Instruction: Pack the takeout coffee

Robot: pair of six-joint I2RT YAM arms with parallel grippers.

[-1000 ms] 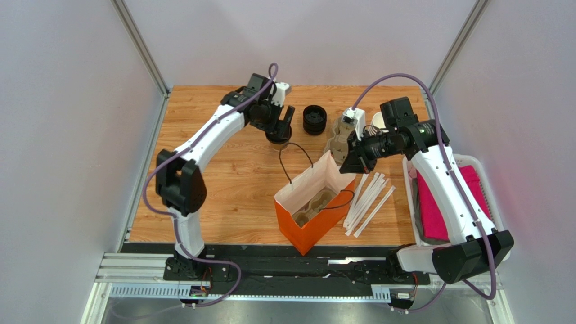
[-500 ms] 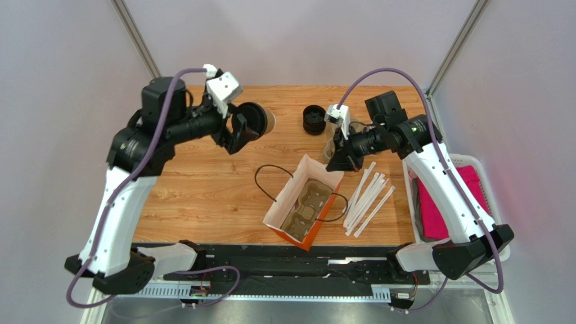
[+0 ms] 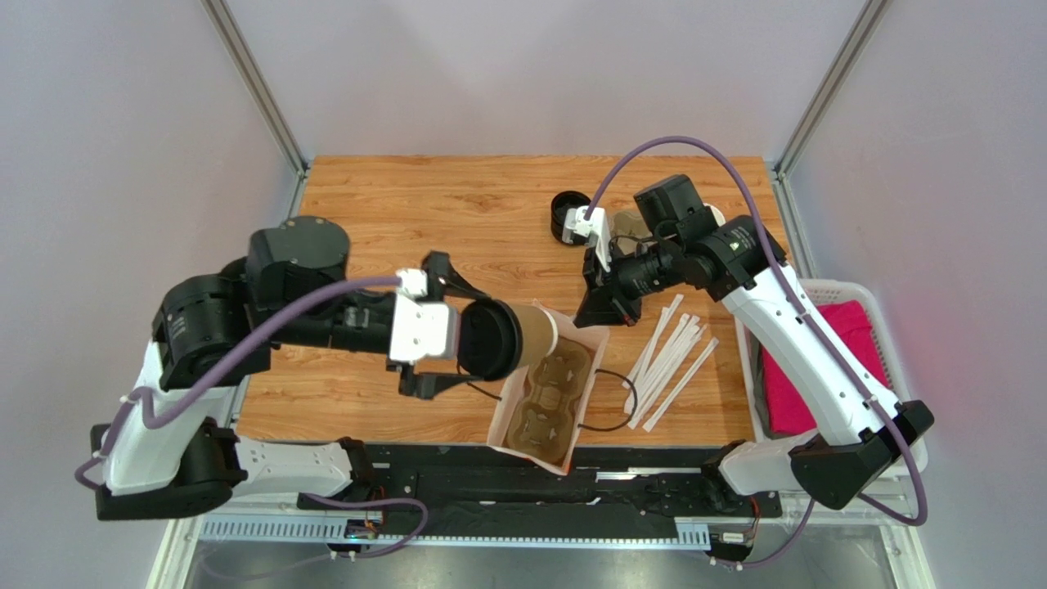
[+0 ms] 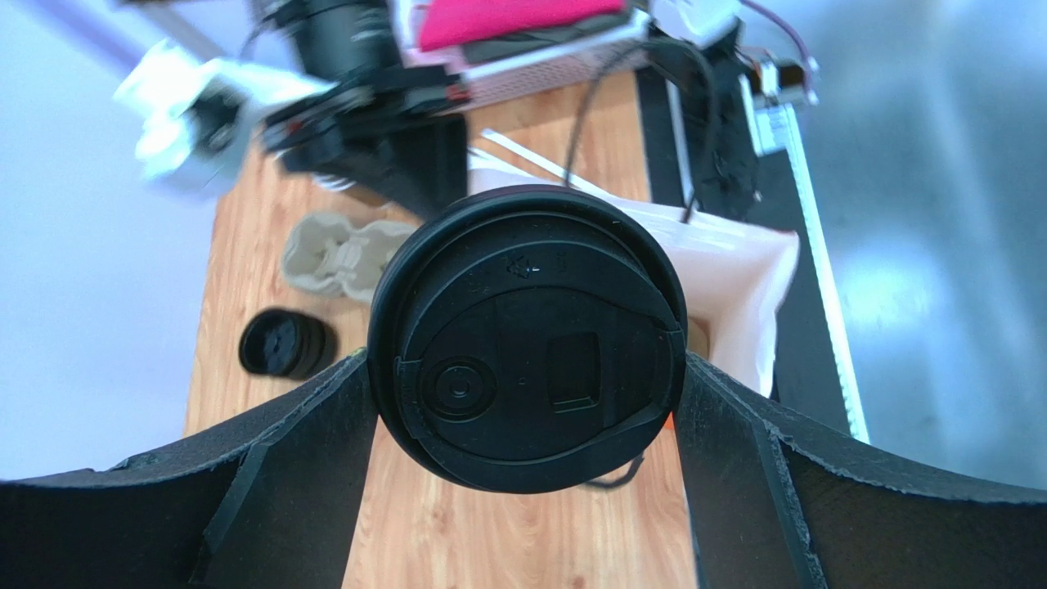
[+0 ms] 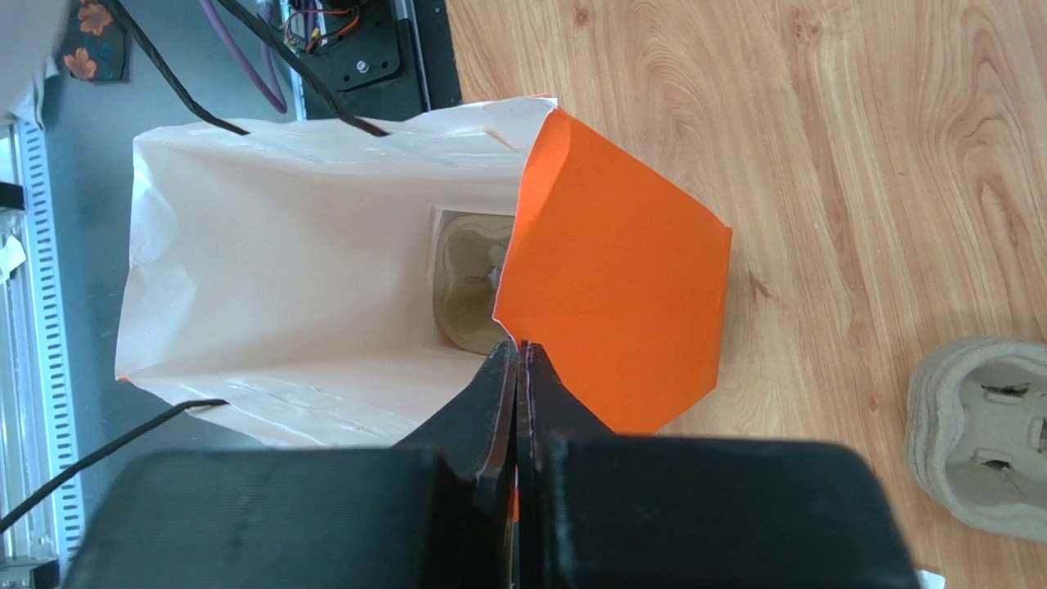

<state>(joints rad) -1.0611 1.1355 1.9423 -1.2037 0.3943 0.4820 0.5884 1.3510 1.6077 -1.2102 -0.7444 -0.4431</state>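
Observation:
The takeout coffee (image 3: 522, 334), a tan cup with a black lid (image 4: 529, 338), lies sideways in my left gripper (image 3: 473, 340). The fingers (image 4: 289, 454) are shut on its sides just below the lid. The cup's base is at the left rim of the orange paper bag (image 3: 556, 442), over its open mouth. The bag is white inside (image 5: 295, 282) and has a pulp cup carrier (image 3: 547, 393) at the bottom. My right gripper (image 3: 599, 307) is shut on the bag's far rim (image 5: 615, 282), its jaws pinched flat on the paper.
A stack of black lids (image 3: 568, 217) stands at the back. A spare pulp carrier (image 5: 983, 436) lies by my right arm. White wrapped straws (image 3: 670, 362) lie right of the bag. A white basket (image 3: 903, 368) holding pink cloth is at the right edge.
My left arm has swung from the back left to the front with the coffee, bringing it to the bag's mouth. My right gripper moved left and forward; the bag tipped more open.

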